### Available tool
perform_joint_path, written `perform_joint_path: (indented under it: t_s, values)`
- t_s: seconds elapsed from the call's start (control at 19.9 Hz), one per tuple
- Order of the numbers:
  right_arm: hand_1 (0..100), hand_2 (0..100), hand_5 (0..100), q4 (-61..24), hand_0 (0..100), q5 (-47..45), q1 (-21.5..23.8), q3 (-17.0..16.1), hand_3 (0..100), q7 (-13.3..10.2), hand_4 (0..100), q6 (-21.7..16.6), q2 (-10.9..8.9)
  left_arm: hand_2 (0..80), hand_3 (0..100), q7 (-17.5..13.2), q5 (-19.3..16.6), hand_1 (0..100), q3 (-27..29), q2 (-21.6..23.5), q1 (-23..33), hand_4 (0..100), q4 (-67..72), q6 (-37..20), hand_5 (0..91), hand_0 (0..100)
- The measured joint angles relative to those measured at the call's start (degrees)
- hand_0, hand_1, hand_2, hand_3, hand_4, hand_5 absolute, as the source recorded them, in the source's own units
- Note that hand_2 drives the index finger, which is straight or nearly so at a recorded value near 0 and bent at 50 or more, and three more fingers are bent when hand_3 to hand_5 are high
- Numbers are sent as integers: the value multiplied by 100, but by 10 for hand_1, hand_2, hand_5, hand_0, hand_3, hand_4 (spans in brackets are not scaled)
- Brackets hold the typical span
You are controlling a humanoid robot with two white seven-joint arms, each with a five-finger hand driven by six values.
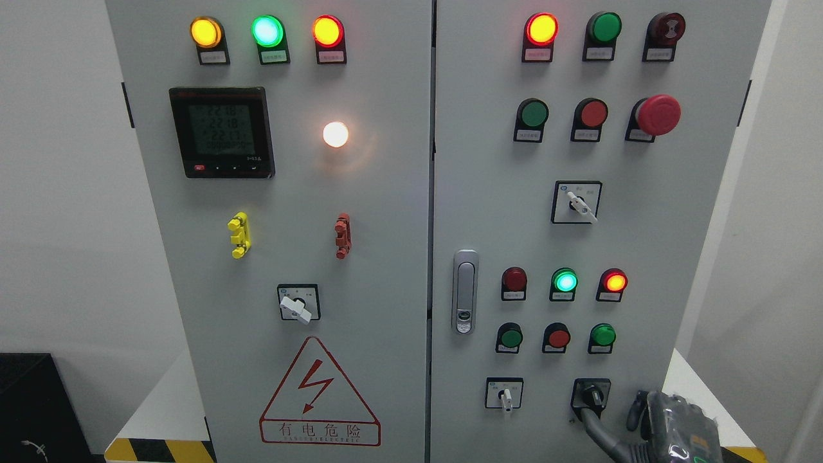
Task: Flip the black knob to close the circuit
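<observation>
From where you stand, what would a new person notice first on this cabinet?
Probably the glowing white lamp on the left door, right of the digital meter, and the big red mushroom button at the right door's upper right. Low on the right door, the right hand has a finger on the black knob.

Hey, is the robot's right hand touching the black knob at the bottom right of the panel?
Touching. In the head view a dark finger of the right hand reaches up onto the black knob, no gap visible.

Warning triangle (319, 393) reads 有电危险; meter (222, 132) digits show roughly 221.8.
</observation>
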Motion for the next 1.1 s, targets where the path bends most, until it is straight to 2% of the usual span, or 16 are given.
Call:
perform_joint_path:
  t_s: [0.65, 0.85, 0.95, 1.1]
  values:
    - [225, 737, 763, -217, 0, -130, 260, 159, 912, 64, 746, -98, 9, 0, 0, 0, 0, 0, 0, 0, 0, 0, 0, 0, 0, 0]
    - [221, 716, 744, -381, 0, -351, 428, 184, 901, 10, 730, -119, 21, 0, 0, 0, 0, 0, 0, 0, 0, 0, 0, 0, 0, 0]
    - [213, 694, 730, -480, 0, -506, 547, 203, 893, -33, 732, -166, 33, 0, 0, 0, 0, 0, 0, 0, 0, 0, 0, 0, 0, 0]
    - [206, 617, 630, -646, 0, -859, 811, 224, 866, -119, 703, -211, 76, 0, 0, 0, 0, 0, 0, 0, 0, 0, 0, 0, 0, 0]
